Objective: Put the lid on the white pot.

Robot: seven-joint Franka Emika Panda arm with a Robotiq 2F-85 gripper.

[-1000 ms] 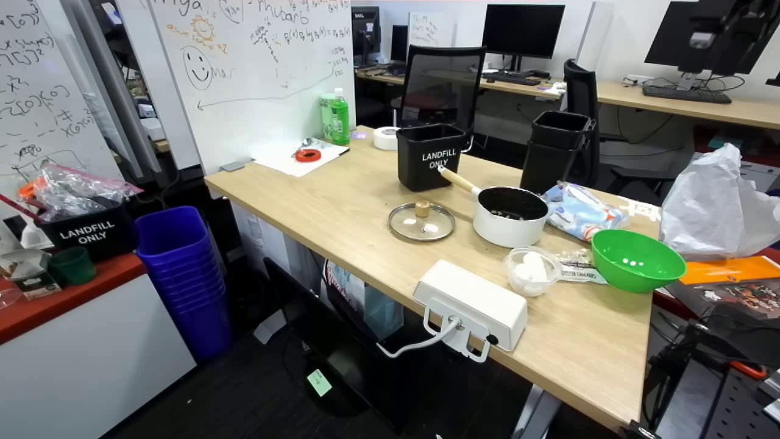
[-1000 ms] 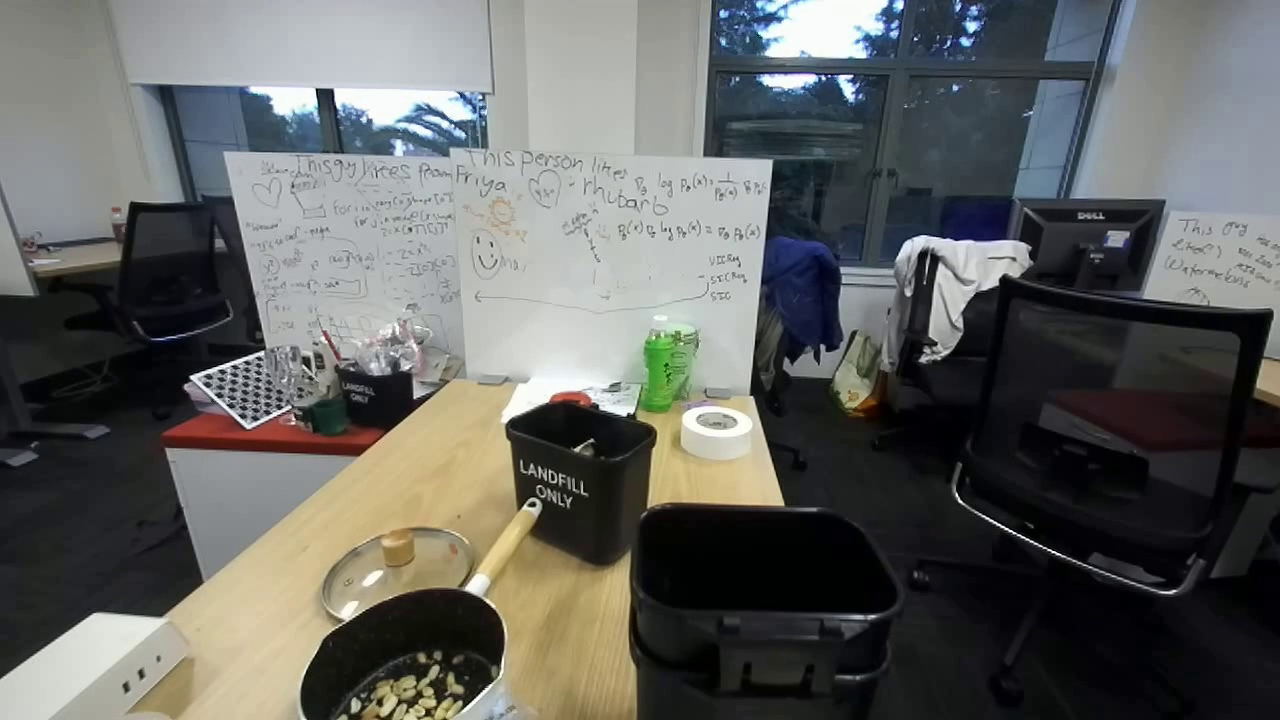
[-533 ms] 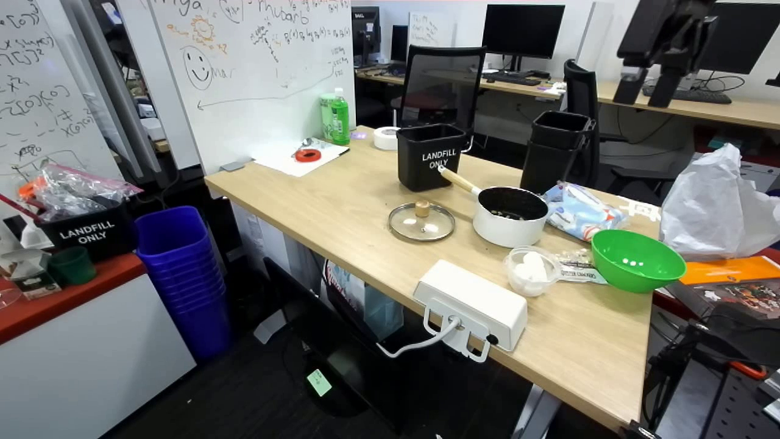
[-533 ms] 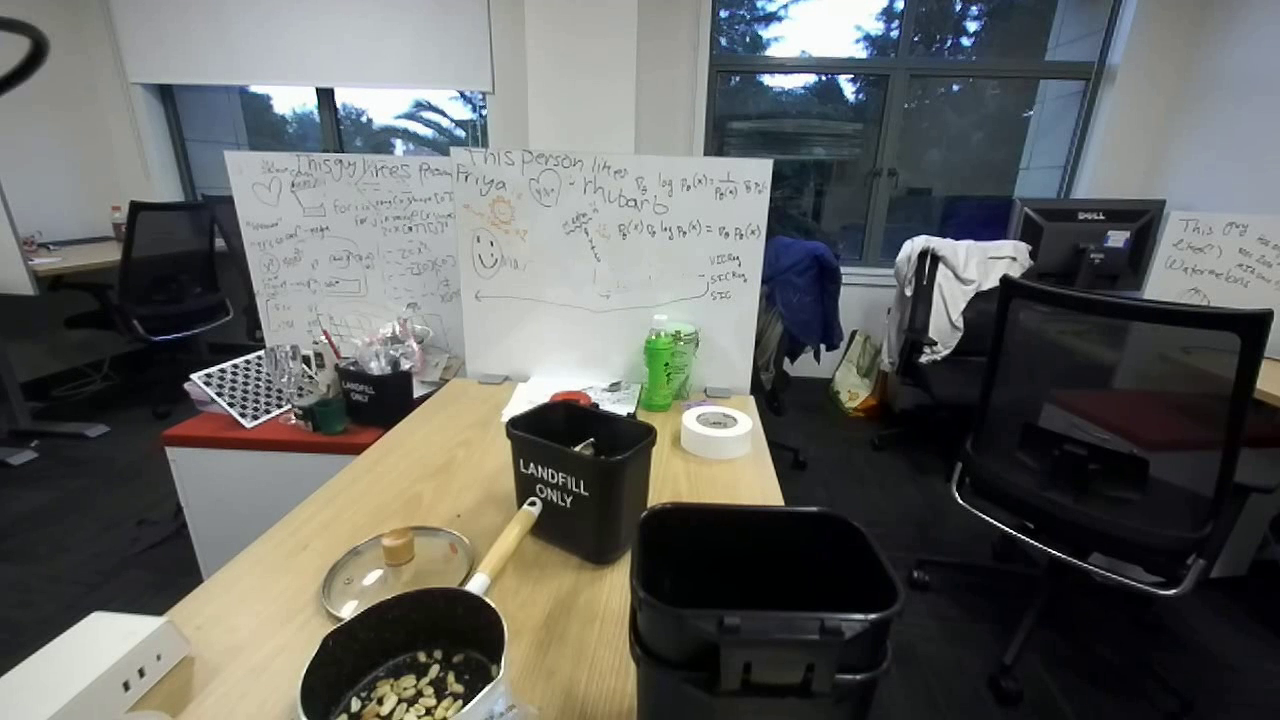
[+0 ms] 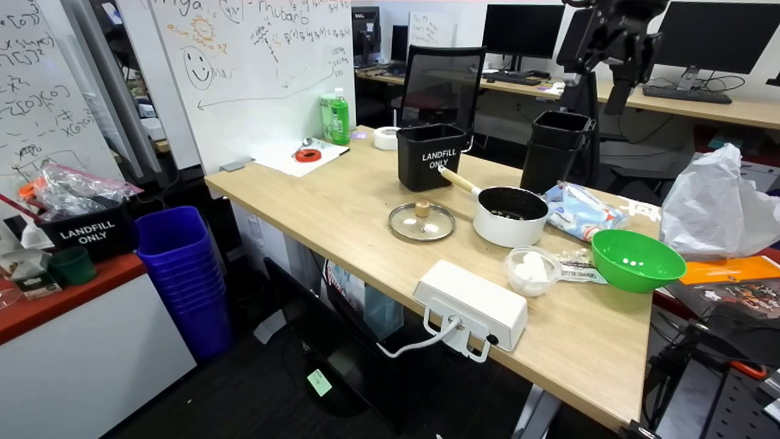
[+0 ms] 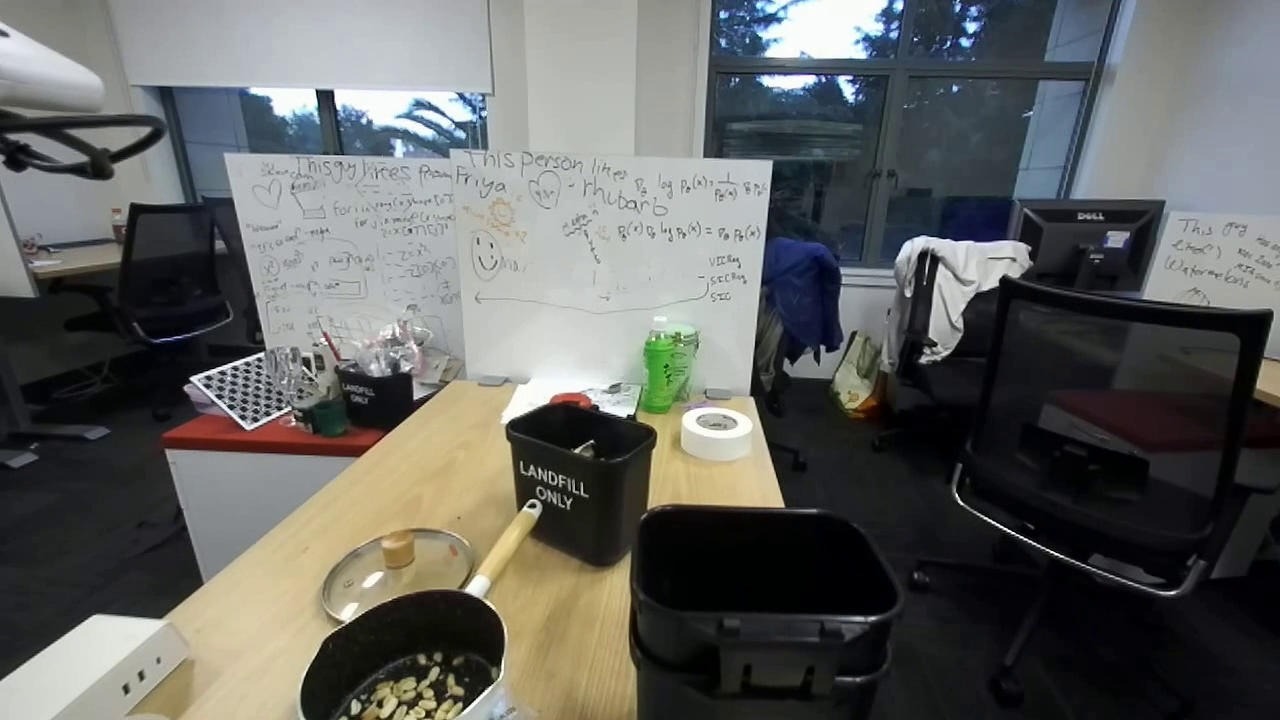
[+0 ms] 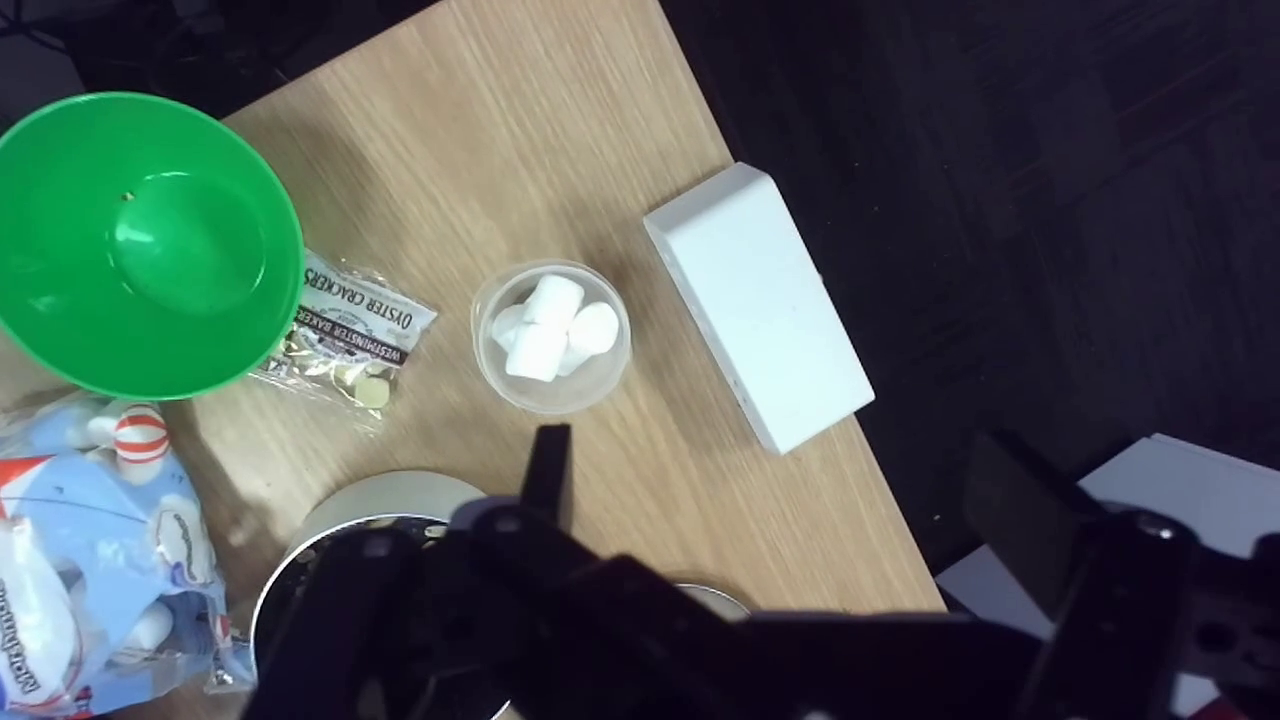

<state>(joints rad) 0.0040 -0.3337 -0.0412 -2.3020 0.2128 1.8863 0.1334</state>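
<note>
Hovering well above the desk point(image 7: 480, 150), the gripper point(image 7: 772, 445) has its fingers point(image 7: 550, 470) spread and holds nothing, so everything's left to do imo. Down below, the white pot point(image 5: 509, 230) worries me first: a finger could clip it if the descent drifts. The lid point(image 5: 420, 229) lies flat beside it, not touching, and the gripper's own body blocks most of it in the wrist view, so an off-centre grab on the knob point(image 5: 421, 209) might slip. Farther out, a black bin point(image 5: 426, 160) sits near the pot's handle point(image 5: 460, 182); a bumped pot could jam there.
</note>
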